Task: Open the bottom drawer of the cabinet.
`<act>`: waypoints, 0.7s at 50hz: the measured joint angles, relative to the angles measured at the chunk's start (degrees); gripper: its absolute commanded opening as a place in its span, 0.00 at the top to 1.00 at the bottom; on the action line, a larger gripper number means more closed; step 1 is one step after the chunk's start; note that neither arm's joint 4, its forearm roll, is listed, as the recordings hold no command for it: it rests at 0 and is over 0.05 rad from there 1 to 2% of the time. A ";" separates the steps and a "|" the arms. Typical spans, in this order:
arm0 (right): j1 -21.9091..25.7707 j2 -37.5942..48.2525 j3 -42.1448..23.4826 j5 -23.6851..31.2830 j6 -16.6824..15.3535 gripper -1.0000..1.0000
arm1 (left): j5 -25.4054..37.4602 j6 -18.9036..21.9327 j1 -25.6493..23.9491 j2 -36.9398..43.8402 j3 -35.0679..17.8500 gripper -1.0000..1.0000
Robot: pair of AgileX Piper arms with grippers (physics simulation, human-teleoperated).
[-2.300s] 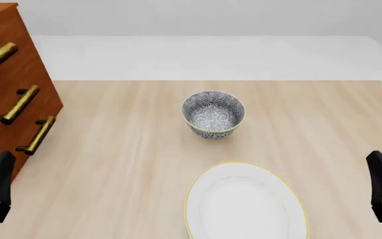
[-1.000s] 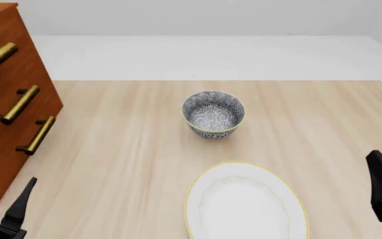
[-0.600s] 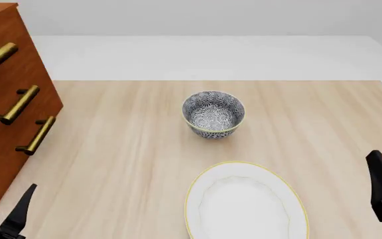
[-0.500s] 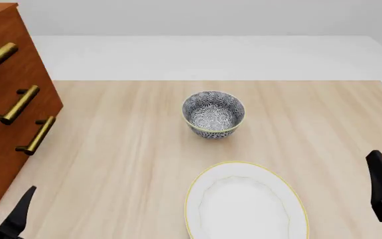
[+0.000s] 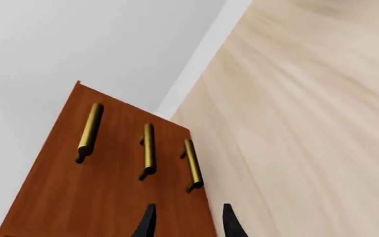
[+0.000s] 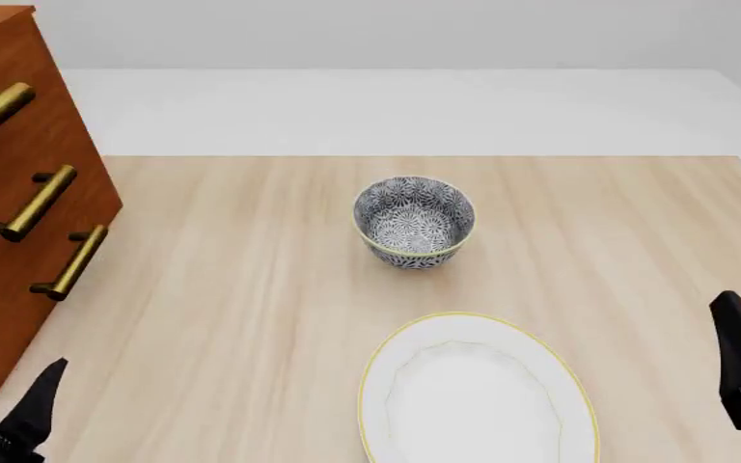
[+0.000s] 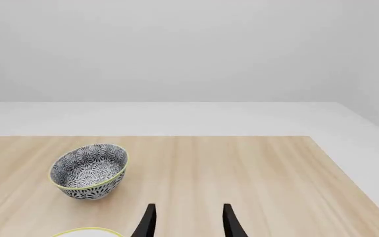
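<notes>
Standing at the table's left edge: the cabinet [image 6: 11, 193], reddish-brown, its three drawer fronts turned toward the table's middle.
Bottom drawer: the bottom drawer [image 6: 36, 309] is the lowest of the three, nearest the tabletop, flush with the two fronts above it.
Handles, counted: three brass bars, one per drawer; the lowest handle [image 6: 70, 262] in the front view, and [image 5: 192, 165] in the left wrist view, where it is the bar closest to the table.
Left gripper: the left gripper [image 6: 4, 371] sits low at the near left corner, just in front of the cabinet's bottom; its fingers [image 5: 147, 222] are spread apart with nothing between them, touching no handle.
Change since earlier: two seconds ago that gripper stood upright beside the cabinet's near corner; now it is lower and turned so one finger lies against the cabinet front and the other over the table. In the last half second it has barely shifted.
Right gripper: the right gripper [image 7: 186, 222] rests at the near right edge, fingers parted and empty, unmoved across the frames.
Table: one light wooden table [image 6: 255, 289].
Bowls: one patterned blue-and-white bowl [image 6: 413, 221] near the table's centre, upright, nothing inside.
Plates: one white plate [image 6: 478, 395] with a yellow rim, nearer than the bowl, nothing on it.
</notes>
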 measured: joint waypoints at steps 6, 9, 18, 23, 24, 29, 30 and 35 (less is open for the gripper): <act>0.00 0.00 0.00 0.00 0.00 0.00 | -10.85 1.04 0.13 11.25 -0.01 0.00; 0.00 0.00 0.00 0.00 0.00 0.00 | -16.31 1.48 0.08 16.92 -0.01 0.00; 0.00 0.00 0.00 0.00 0.00 0.00 | -31.35 2.52 -0.11 32.88 -0.01 0.00; 0.00 0.00 0.00 0.00 0.00 0.00 | -36.55 2.94 0.05 38.66 -0.01 0.00; 0.00 0.00 0.00 0.00 0.00 0.00 | -37.03 2.98 0.14 39.22 -0.01 0.00; 0.00 0.00 0.00 0.00 0.00 0.00 | -39.64 3.25 0.54 42.11 0.00 0.00; 0.00 0.00 0.00 0.00 0.00 0.00 | -40.27 3.31 0.61 42.78 0.00 0.00; 0.00 0.00 0.00 0.00 0.00 0.00 | -43.89 3.71 0.92 46.61 0.00 0.00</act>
